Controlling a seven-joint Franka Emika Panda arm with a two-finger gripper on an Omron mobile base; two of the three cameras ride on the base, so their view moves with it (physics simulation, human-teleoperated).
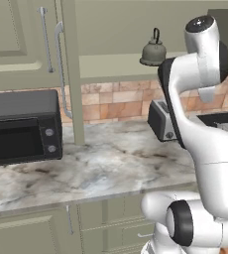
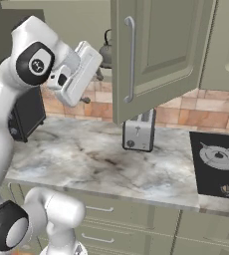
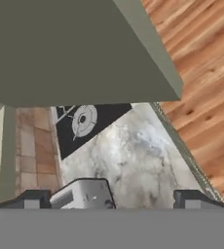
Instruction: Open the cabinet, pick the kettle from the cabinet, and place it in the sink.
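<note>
- Cabinet [image 2: 156, 55] door open, so I'd call step one done.
- Kettle [image 1: 153, 52] sits on the cabinet shelf, ungrasped; pick and sink drop remain.
- My end effector [image 3: 109, 200] is spread wide, empty, beside the open door.
- Count: one kettle on the shelf, one toaster [image 2: 139, 132], one microwave [image 1: 22, 126] on the counter [image 1: 111, 163].

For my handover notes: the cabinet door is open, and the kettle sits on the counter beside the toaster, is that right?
Not quite: the kettle sits on the shelf inside the open cabinet, above the toaster, not on the counter. The left base view shows it.
</note>
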